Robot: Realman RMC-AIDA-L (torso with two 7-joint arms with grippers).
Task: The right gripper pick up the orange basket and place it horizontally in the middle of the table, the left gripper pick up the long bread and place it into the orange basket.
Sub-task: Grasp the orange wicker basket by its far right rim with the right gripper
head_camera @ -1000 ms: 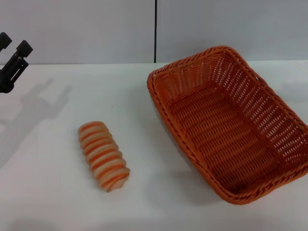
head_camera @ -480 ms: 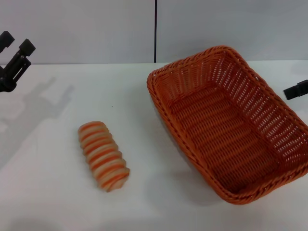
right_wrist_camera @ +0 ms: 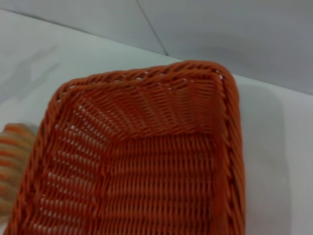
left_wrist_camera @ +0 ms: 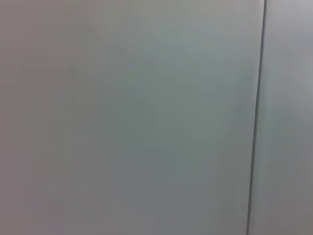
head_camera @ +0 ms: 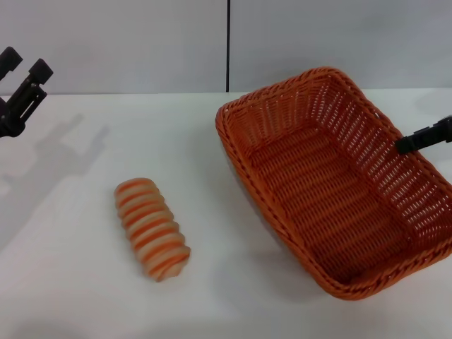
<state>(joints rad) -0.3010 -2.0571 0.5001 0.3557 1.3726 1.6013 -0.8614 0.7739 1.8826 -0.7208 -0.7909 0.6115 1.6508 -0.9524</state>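
The orange basket (head_camera: pixel 339 180) sits on the white table (head_camera: pixel 85 282) at the right, lying diagonally with its long axis running from far-left to near-right. It fills the right wrist view (right_wrist_camera: pixel 142 161) from close above. Only a dark tip of the right gripper (head_camera: pixel 424 138) shows at the right edge, over the basket's far right rim. The long bread (head_camera: pixel 152 227), striped orange and cream, lies on the table left of the basket; its end also shows in the right wrist view (right_wrist_camera: pixel 12 156). The left gripper (head_camera: pixel 20 88) hangs at the far left edge, raised and well away from the bread, fingers apart.
A grey wall (head_camera: pixel 127 42) with a dark vertical seam (head_camera: pixel 228 46) stands behind the table. The left wrist view shows only that wall (left_wrist_camera: pixel 127 117) and seam (left_wrist_camera: pixel 257 117). Bare tabletop lies between bread and basket.
The right gripper's tip came into view at the right edge and has moved left over the basket's rim. The left gripper has hardly shifted. Bread and basket have not moved.
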